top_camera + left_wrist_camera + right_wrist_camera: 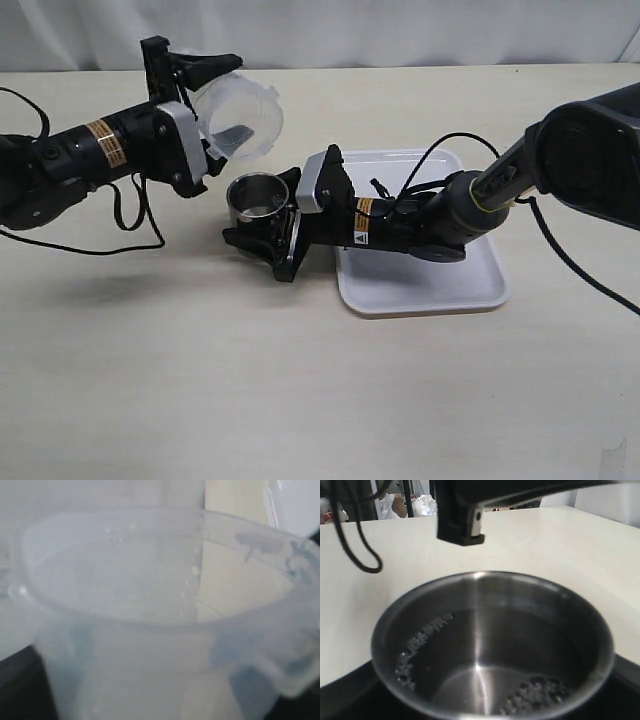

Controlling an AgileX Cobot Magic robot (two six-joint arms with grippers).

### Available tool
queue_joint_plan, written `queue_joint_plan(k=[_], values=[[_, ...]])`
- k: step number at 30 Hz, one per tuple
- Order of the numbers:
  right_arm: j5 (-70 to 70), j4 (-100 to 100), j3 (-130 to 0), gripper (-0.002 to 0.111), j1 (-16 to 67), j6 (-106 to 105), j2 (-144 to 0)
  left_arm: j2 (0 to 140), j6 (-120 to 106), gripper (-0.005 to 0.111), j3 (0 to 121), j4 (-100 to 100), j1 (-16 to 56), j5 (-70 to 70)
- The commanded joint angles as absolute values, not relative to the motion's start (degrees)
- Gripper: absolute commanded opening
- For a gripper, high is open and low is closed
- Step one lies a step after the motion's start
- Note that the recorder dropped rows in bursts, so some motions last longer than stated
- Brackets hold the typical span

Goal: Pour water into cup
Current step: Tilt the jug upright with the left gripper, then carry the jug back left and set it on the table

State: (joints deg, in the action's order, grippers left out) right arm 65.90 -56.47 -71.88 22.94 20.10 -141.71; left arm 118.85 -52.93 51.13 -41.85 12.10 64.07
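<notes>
The cup point(257, 197) is a small steel tumbler standing on the table left of the tray. My right gripper point(260, 222) is shut on it, one finger on each side. In the right wrist view the cup point(490, 645) holds some water with bubbles along its wall. My left gripper point(205, 115) is shut on a clear plastic jug point(240, 118), held tilted on its side above and just left of the cup, mouth toward it. The jug point(150, 630) fills the left wrist view, with droplets on its inner wall. I see no stream of water.
A white tray point(420, 270) lies on the table under the right arm; its corner also shows in the left wrist view point(295, 505). A black cable point(130, 215) hangs from the left arm onto the table. The left gripper's body point(460, 515) hangs above and to the left of the cup.
</notes>
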Motion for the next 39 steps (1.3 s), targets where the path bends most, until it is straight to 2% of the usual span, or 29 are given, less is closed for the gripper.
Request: queue_joint_plan(k=[1, 8, 14, 22, 28, 36, 38, 39], values=[[66.06, -56.01, -71.92, 0.004, 22.73, 20.13, -141.46, 118.38, -28.86, 0.0, 51.01, -33.97, 12.31, 65.02], [66.06, -56.01, -71.92, 0.004, 22.73, 20.13, -141.46, 118.38, -7.55, 0.0, 52.28, -8.86, 11.73, 58.33], [66.06, -56.01, -71.92, 0.004, 22.73, 20.13, -141.46, 118.38, 11.38, 0.0, 59.49, -17.31, 6.59, 51.67], [66.06, -56.01, -71.92, 0.004, 22.73, 20.13, -141.46, 124.64, 12.24, 0.0, 71.27, -12.89, 2.02, 48.7], [66.06, -56.01, -71.92, 0.004, 22.73, 20.13, -141.46, 131.92, 11.8, 0.0, 74.32, -14.62, 1.9, 50.13], [66.06, -56.01, -71.92, 0.004, 22.73, 20.13, -141.46, 134.78, 11.8, 0.0, 74.42, -19.91, 1.9, 49.66], [66.06, -56.01, -71.92, 0.004, 22.73, 20.13, -141.46, 134.78, 11.9, 0.007, 74.42, -21.17, 2.01, 50.01], [66.06, -56.01, -71.92, 0.004, 22.73, 20.13, -141.46, 134.78, 11.9, 0.017, 74.42, -21.29, 2.01, 49.8]])
